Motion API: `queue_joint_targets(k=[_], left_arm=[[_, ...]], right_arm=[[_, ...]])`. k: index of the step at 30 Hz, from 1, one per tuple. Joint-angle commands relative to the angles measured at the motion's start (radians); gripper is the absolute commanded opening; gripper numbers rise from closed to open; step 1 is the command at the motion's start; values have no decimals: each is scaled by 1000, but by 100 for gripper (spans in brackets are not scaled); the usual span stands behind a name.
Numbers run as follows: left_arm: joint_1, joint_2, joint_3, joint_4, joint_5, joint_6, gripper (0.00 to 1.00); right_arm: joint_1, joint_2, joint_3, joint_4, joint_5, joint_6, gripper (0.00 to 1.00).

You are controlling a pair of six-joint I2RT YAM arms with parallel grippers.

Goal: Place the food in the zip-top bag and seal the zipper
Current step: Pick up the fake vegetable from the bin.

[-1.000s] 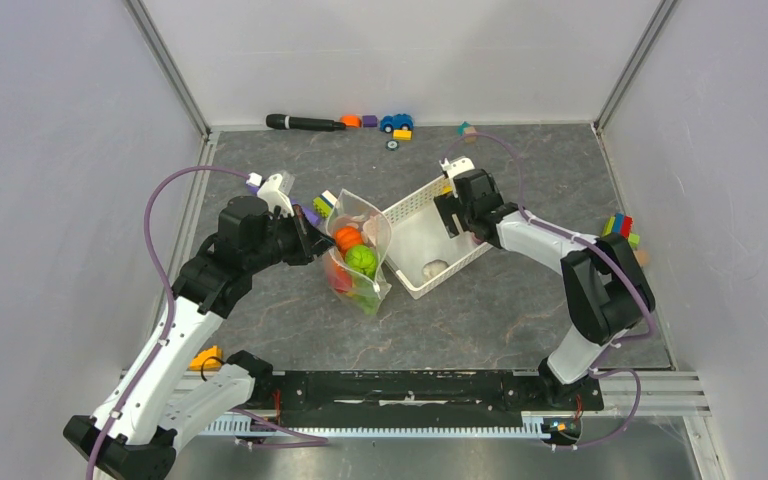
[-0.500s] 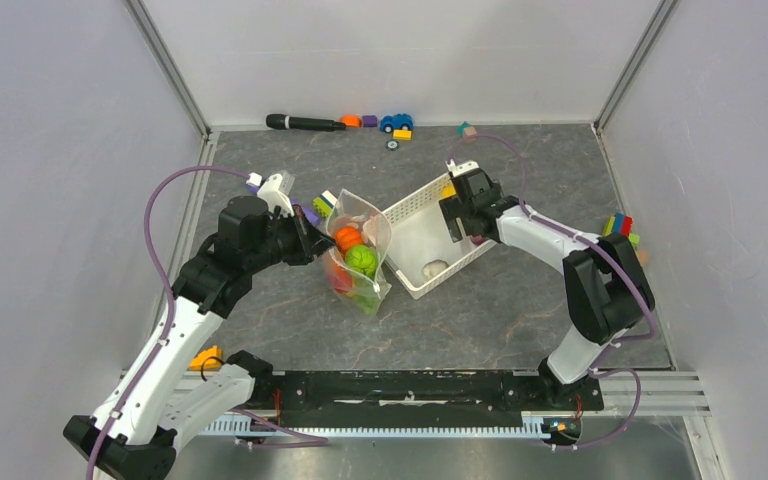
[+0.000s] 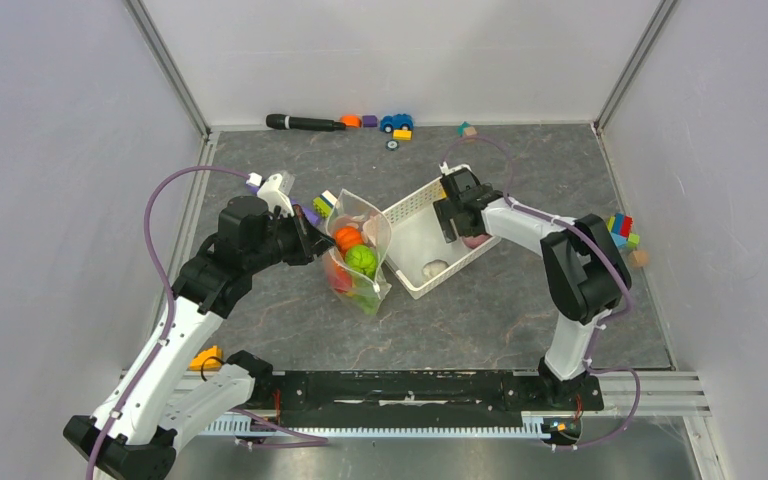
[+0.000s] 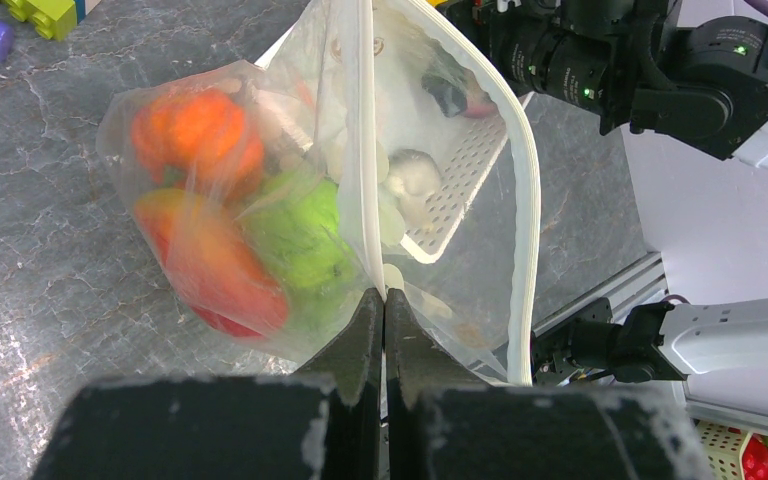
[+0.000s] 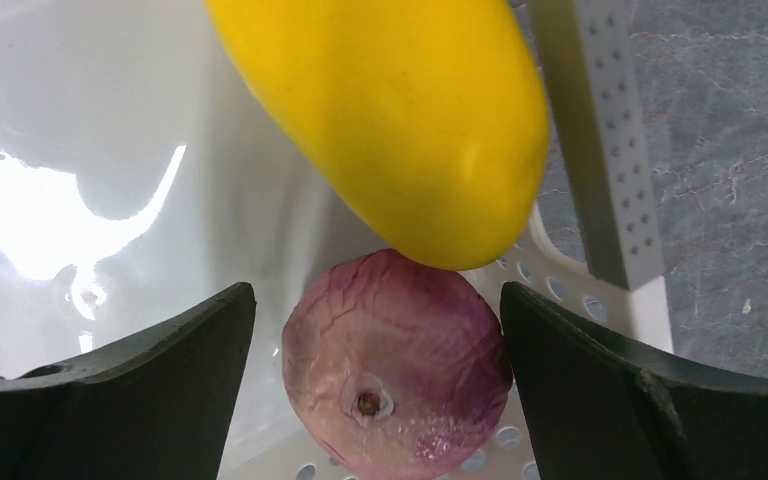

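Note:
The clear dotted zip-top bag stands open beside the white basket. It holds an orange pumpkin, a green fruit and other food. My left gripper is shut on the bag's near mouth edge with the white zipper strip; the far strip bows away. My right gripper is open inside the basket. Its fingers stand on either side of a purple onion without touching it. A yellow mango lies against the onion.
A small whitish item lies in the basket's near corner. Toy blocks lie by the left gripper. A black microphone, blocks and a toy car line the back wall. More blocks lie at the right wall.
My right gripper has moved a little left and deeper into the basket, over the onion. The left arm and the bag have not moved.

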Motion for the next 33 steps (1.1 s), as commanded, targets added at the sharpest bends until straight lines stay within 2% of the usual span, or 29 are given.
queue_joint_targets(k=[1,11,20,29,31,33], left_arm=[[7,-2,2,35,19,19,2],[7,-7,1,35,19,20,2],[7,-6,1,35,19,20,2],[7,-5,0,35,18,20,2],[7,-6,0,36,19,19,2],[7,-7,0,35,18,19,2]], right_arm=[[25,17,48,7,4,1,98],[46,27,43,9,-115,-39,96],[45,32,36,-25,-78,-62,94],[45,28,38,-61,8,-53,81],[46,22,39,-57,7,-51,74],[46,13,36,-45,-5,-54,61]])
